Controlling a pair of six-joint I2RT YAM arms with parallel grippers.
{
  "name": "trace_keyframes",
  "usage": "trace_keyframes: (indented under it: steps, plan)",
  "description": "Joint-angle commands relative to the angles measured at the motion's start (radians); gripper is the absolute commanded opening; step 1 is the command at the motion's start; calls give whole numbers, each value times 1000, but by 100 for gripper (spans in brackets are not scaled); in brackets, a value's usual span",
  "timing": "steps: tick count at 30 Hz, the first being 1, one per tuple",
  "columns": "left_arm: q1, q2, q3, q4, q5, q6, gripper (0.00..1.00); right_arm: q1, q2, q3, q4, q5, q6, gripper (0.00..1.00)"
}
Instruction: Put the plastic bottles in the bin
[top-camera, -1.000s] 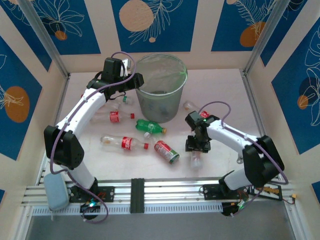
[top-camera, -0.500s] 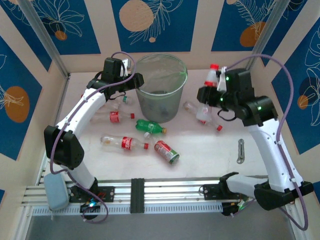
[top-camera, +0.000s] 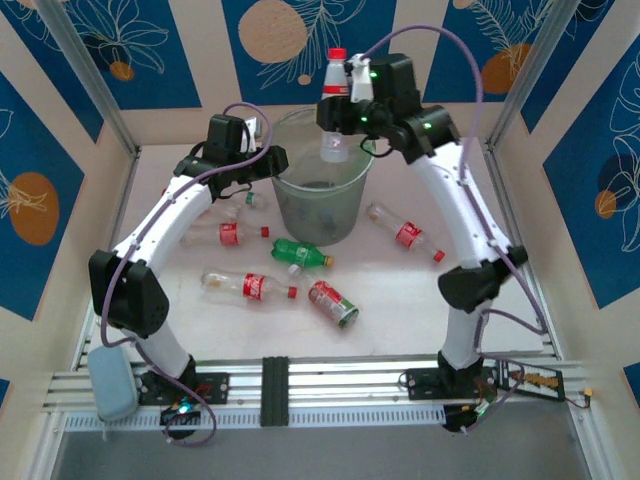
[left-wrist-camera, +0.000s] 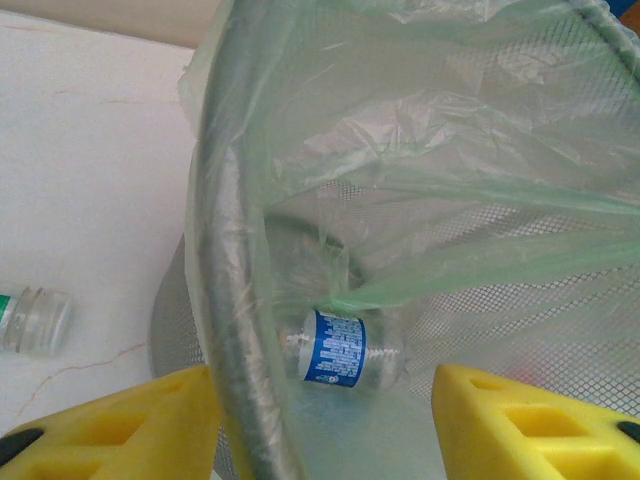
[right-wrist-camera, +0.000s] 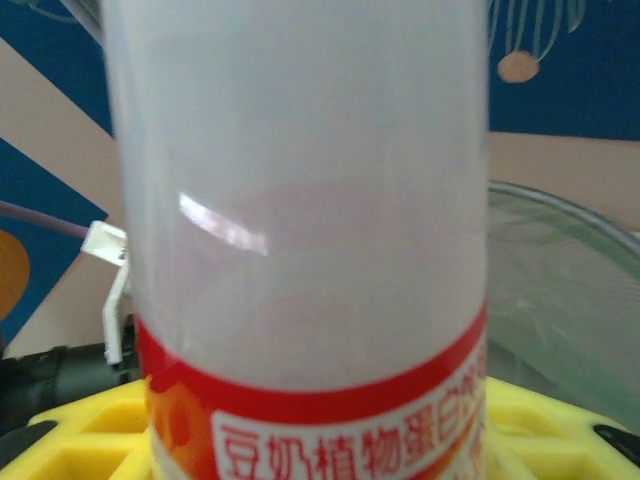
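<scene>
The bench (top-camera: 450, 300) is carrying the bin (top-camera: 322, 205) at its far middle. The left claw (top-camera: 272, 160) is hanging at the bin's left rim with its yellow fingers (left-wrist-camera: 110, 420) spread apart, the rim lying between them. The right claw (top-camera: 348, 100) is hovering over the bin's mouth, clamped on a red-capped bottle (top-camera: 335, 110) that is standing upright between its fingers. A blue-labelled bottle (left-wrist-camera: 340, 348) is lying inside the bin. A green bottle (top-camera: 300, 252) and several red-labelled bottles (top-camera: 250, 286) are lying loose on the bench in front of the bin.

The pale bench (top-camera: 400, 325) carries the bin (top-camera: 315, 210), upright at the back, with several bottles (top-camera: 250, 286) lying around it.
</scene>
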Motion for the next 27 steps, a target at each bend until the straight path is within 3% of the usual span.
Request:
trace_keyframes:
  steps: [1,22,27]
  plan:
    - [-18,15,14,-71,58,32,57,17,75,74,-54,-47,-32,51]
    - [-18,24,41,-64,56,31,57,52,335,-73,-119,-84,-149,52]
    - [-17,24,40,-60,59,30,57,63,338,-155,-71,-92,-161,57]
